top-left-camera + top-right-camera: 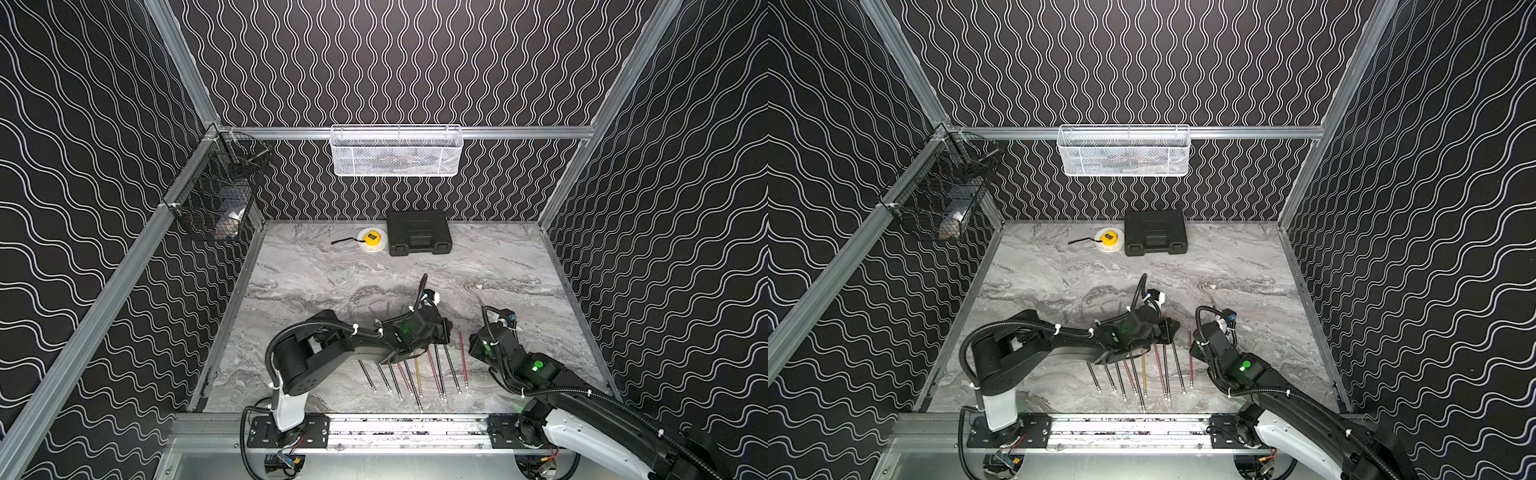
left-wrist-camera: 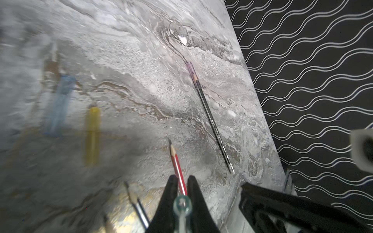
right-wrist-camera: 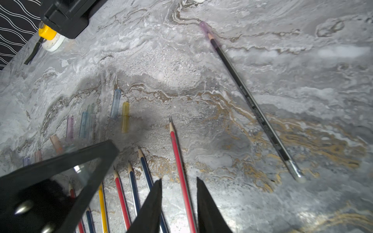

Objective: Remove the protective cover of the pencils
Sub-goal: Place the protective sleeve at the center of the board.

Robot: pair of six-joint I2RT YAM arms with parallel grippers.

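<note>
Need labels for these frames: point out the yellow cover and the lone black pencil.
yellow cover (image 3: pixel 125 117): right wrist view, middle of the tube.
black pencil (image 3: pixel 251 100): right wrist view, middle of the shaft.

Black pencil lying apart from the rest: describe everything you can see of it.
The black pencil is a slim dark stick with pale lettering along its side, a sharpened wood tip and a silvery ferrule with a small white eraser at the far end. It lies flat on the marbled table, aslant and apart from the other pencils. A translucent purple cover appears to sit over its tip. Nothing else touches it.
</note>
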